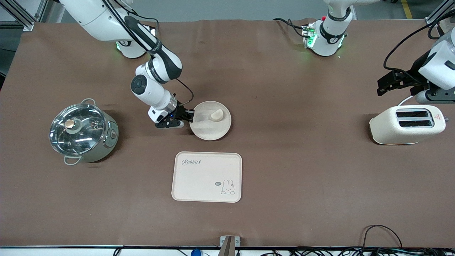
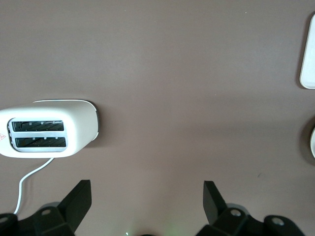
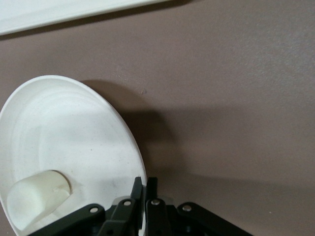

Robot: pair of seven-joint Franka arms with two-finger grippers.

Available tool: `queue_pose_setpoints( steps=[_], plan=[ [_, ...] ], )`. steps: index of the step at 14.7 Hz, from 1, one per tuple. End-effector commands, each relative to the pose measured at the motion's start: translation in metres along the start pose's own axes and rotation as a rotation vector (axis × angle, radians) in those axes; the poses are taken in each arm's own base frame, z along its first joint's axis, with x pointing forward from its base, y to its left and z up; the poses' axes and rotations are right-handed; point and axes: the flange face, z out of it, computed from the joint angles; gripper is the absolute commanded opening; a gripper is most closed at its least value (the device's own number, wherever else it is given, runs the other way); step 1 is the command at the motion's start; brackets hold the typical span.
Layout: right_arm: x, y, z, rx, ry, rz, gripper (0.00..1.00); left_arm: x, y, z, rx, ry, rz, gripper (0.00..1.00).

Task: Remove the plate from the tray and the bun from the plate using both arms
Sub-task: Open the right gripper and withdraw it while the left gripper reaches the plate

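Observation:
The round cream plate (image 1: pixel 208 129) sits mid-table, just farther from the front camera than the rabbit tray. The pale half-moon bun (image 1: pixel 217 114) lies in it. My right gripper (image 1: pixel 189 116) is shut on the plate's rim at the side toward the right arm's end. In the right wrist view the fingers pinch the rim of the plate (image 3: pixel 74 137), one inside and one outside, at the gripper (image 3: pixel 145 183); the bun (image 3: pixel 37 195) lies in the plate beside them. My left gripper (image 2: pixel 146 189) is open and empty, held over bare table beside the toaster, waiting.
A cream rectangular rabbit tray (image 1: pixel 207 176) lies nearer the front camera than the plate. A steel pot with a glass lid (image 1: pixel 82 132) stands toward the right arm's end. A cream toaster (image 1: pixel 407 124) stands toward the left arm's end, also in the left wrist view (image 2: pixel 47 128).

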Motion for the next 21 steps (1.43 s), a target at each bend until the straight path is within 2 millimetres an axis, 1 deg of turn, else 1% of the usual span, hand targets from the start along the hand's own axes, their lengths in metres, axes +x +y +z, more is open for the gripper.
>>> queue_pose_setpoints(
  steps=[1,2,3,6,7,9,10,11,12,13,14,15,17,18,19,20,21],
  plan=[
    [0.008,-0.005,0.001,0.027,0.002,0.003,0.49,0.000,0.005,-0.004,0.003,0.001,0.015,1.00],
    [0.010,-0.007,0.003,0.031,0.003,0.007,0.90,-0.001,0.006,-0.004,0.003,0.001,0.017,1.00],
    [0.012,-0.006,0.003,0.033,0.002,0.011,1.00,0.000,0.007,-0.003,0.003,0.000,0.020,1.00],
    [0.012,-0.010,0.000,0.036,0.006,0.012,1.00,0.000,0.012,-0.003,0.003,-0.002,0.015,1.00],
    [0.014,-0.012,-0.006,0.036,0.011,0.009,1.00,0.002,0.014,0.001,0.000,-0.006,0.019,1.00],
    [0.021,-0.016,-0.038,0.027,0.055,-0.010,1.00,0.006,0.032,0.005,-0.006,0.005,0.048,1.00],
    [0.024,-0.014,-0.057,0.009,0.043,-0.011,1.00,0.012,0.047,0.015,-0.012,0.008,0.068,1.00],
    [0.033,-0.004,-0.082,-0.018,0.045,-0.005,1.00,0.014,0.063,0.021,-0.012,0.012,0.081,1.00],
    [0.041,0.010,-0.110,-0.046,0.048,0.009,1.00,0.019,0.080,0.031,-0.015,0.012,0.081,1.00],
    [0.048,0.021,-0.134,-0.062,0.056,-0.005,1.00,0.024,0.106,0.044,-0.018,0.011,0.062,1.00],
    [0.055,0.038,-0.159,-0.077,0.069,-0.019,1.00,0.029,0.127,0.060,-0.020,0.007,0.025,1.00],
    [0.067,0.066,-0.189,-0.092,0.080,-0.031,1.00,0.036,0.147,0.076,-0.022,0.013,-0.003,1.00],
    [0.084,0.102,-0.249,-0.101,0.081,-0.083,1.00,0.039,0.203,0.109,-0.035,0.023,-0.015,1.00],
    [0.091,0.116,-0.281,-0.096,0.039,-0.068,1.00,0.041,0.226,0.127,-0.041,0.026,-0.032,1.00],
    [0.103,0.130,-0.325,-0.118,0.000,-0.058,1.00,0.047,0.241,0.147,-0.054,0.025,-0.076,1.00],
    [0.111,0.139,-0.367,-0.186,-0.030,-0.071,1.00,0.052,0.253,0.164,-0.070,0.036,-0.108,1.00],
    [0.114,0.138,-0.405,-0.264,-0.041,-0.095,1.00,0.048,0.282,0.180,-0.089,0.044,-0.106,1.00]
  ],
)
